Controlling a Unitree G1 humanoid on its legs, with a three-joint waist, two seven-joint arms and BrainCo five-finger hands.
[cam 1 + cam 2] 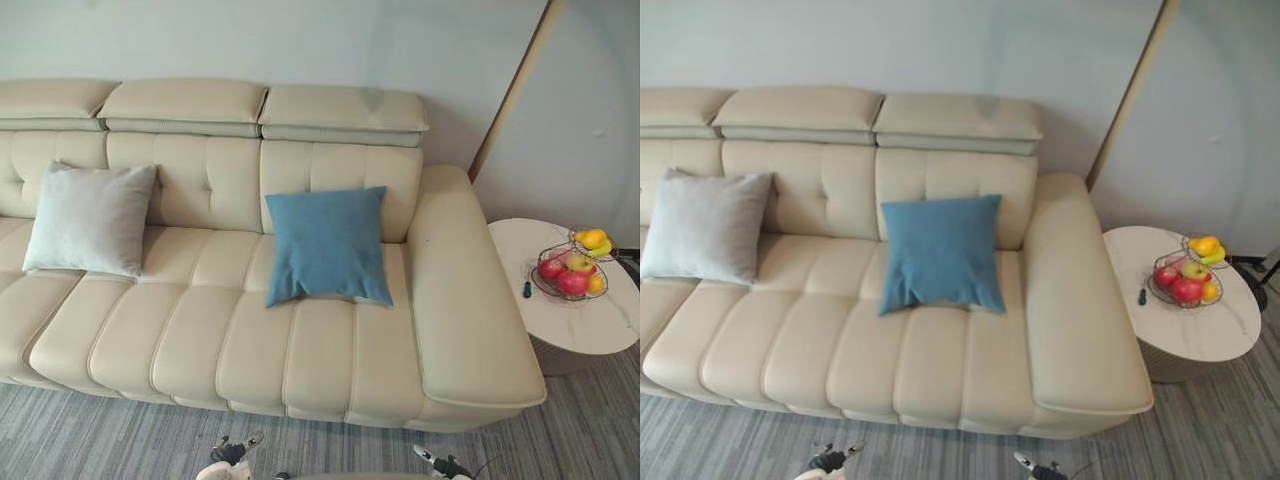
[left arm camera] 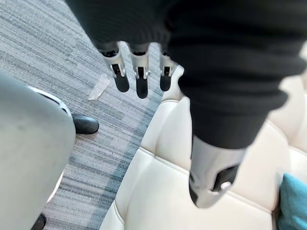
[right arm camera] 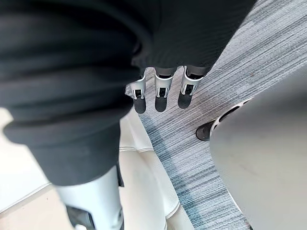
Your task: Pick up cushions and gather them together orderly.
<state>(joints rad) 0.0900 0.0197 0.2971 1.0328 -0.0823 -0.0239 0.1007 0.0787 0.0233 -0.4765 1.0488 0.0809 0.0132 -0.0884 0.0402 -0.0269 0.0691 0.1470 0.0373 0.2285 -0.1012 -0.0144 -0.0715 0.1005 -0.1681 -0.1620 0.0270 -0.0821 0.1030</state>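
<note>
A blue cushion (image 1: 328, 245) stood leaning on the backrest of the cream sofa (image 1: 200, 340), near its right armrest. A grey cushion (image 1: 92, 218) leaned the same way toward the left side, well apart from the blue one. The left hand (image 2: 139, 76) and the right hand (image 3: 160, 88) hung by the sofa's front edge over the striped carpet (image 2: 57, 57), fingers straight and apart from the thumbs, holding nothing. A fruit basket (image 1: 572, 272) stood on a round side table (image 1: 600, 320).

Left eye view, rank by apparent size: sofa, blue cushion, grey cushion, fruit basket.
1. sofa, by far the largest
2. blue cushion and grey cushion: they look alike, so no ranking between them
3. fruit basket, the smallest
</note>
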